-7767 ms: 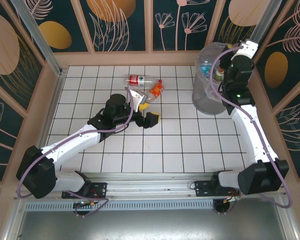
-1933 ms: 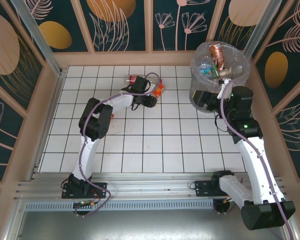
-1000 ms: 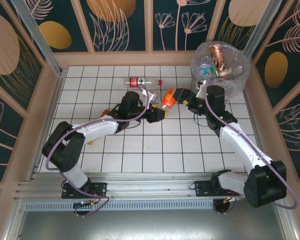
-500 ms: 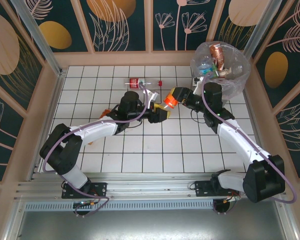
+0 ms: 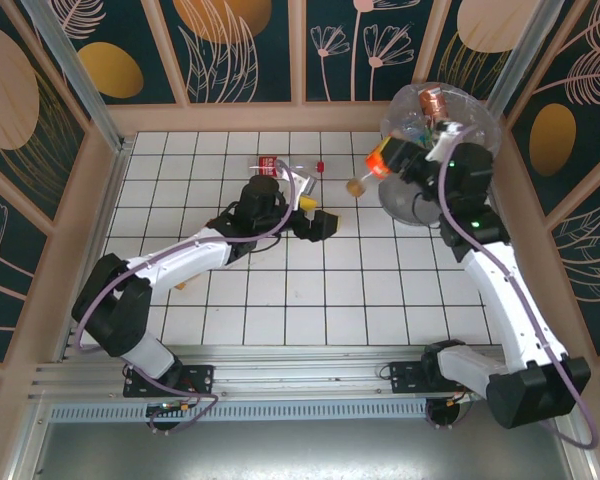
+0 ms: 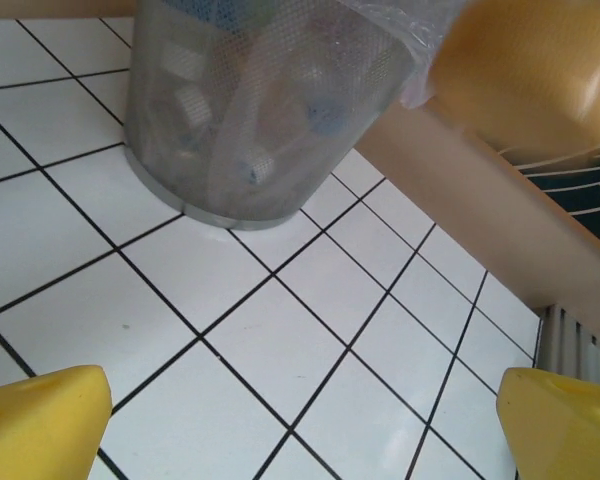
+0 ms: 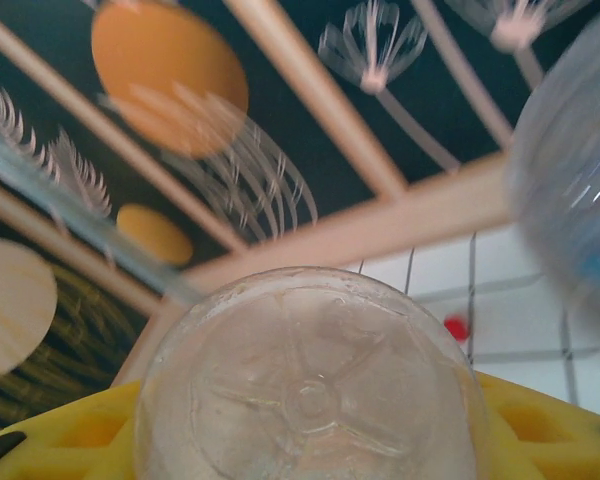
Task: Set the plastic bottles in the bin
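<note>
- On the left part of the white tiles (image 5: 180, 200) one red-label bottle (image 5: 271, 162) lies on its side, with its red cap (image 5: 321, 165) on its right end. I judge this bottle, with an orange one under my left arm, is what remains to be done.
- My left gripper (image 5: 315, 222) hangs near that bottle with the fingers spread wide and nothing between them.
- My right gripper (image 5: 395, 158) is closed around the orange-label bottle (image 5: 378, 160), lifted just beside the left rim of the bin (image 5: 483, 125) (not released yet, I think).
- The bin already holds several bottles, so most of the work seems done.
- The top view shows into the bin from above. My left wrist view instead shows its grey mesh wall from the side, with bottles dimly behind it. My right wrist view shows the clear base of the held bottle between my yellow fingers (image 7: 65, 435).
</note>
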Tool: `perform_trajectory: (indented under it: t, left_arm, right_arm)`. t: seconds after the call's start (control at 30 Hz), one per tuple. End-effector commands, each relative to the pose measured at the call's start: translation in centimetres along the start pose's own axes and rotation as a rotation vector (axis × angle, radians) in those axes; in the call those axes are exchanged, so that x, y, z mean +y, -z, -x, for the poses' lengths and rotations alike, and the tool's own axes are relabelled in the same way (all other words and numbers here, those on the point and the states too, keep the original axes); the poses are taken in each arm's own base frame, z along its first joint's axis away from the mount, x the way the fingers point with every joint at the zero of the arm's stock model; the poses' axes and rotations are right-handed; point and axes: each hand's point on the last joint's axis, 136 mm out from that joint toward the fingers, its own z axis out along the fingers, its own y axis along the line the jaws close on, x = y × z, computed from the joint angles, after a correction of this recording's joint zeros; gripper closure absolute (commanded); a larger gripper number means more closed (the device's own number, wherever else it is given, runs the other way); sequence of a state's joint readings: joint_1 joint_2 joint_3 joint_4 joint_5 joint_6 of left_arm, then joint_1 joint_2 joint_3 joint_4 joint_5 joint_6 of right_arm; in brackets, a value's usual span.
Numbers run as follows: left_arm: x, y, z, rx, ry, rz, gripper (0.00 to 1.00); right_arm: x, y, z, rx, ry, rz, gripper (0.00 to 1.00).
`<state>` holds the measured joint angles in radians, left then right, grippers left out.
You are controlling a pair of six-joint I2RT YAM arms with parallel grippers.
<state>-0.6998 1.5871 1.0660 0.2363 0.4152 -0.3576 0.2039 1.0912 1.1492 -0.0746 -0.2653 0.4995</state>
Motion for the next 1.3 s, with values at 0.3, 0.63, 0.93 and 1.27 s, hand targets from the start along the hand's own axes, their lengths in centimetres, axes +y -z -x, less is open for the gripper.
perform_trajectory:
  t: [0.3, 0.63, 0.93, 1.27]
  left_arm:
    - [0.7, 1.9, 0.8, -0.015, -0.084, 0.109, 0.01]
    - [2.4, 3.5, 0.2, -0.002, -0.126, 0.232, 0.01]
    - [5.8, 4.5, 0.9, 0.014, -0.104, 0.360, 0.01]
    - [14.0, 5.8, 3.8, 0.027, -0.090, 0.539, 0.02]
  right_arm:
    - [-5.8, 3.3, 14.3, -0.413, 0.322, -0.463, 0.51]
    - [-11.1, -2.6, 14.6, -0.193, 0.498, -0.603, 0.48]
    - [-14.8, -7.1, 9.2, 0.132, 0.593, -0.615, 0.46]
    - [-14.5, -9.0, 6.6, 0.247, 0.626, -0.587, 0.24]
